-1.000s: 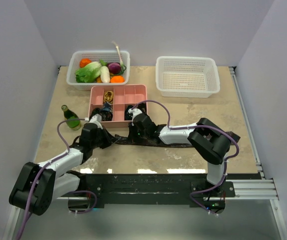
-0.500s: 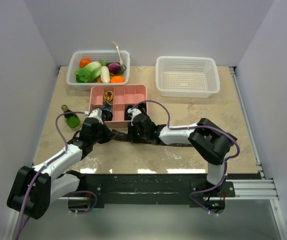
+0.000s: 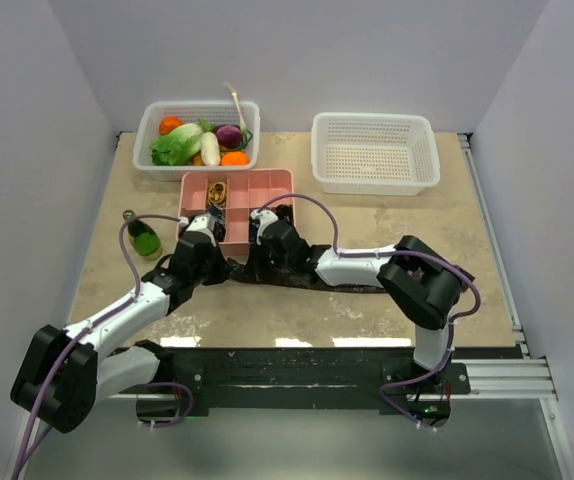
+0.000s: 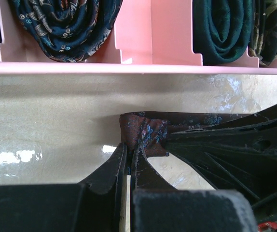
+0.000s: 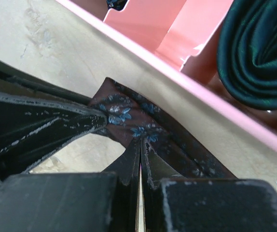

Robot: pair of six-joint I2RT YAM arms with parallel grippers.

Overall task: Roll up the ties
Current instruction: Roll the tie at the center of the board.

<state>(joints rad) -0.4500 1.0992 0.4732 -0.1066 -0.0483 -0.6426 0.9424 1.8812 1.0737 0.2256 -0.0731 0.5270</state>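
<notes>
Maroon flowered fabric necktie, end pinched by left gripper and right gripper, seems not yet rolled; next, a tight first turn.

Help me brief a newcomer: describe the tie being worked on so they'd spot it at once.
Find the pink tray in the middle of the table. Just before its near wall a tie lies on the tabletop, its end pinched by the left gripper and right gripper. Unlike the rolled ties in the tray, it is unrolled, maroon with small blue flowers.
</notes>
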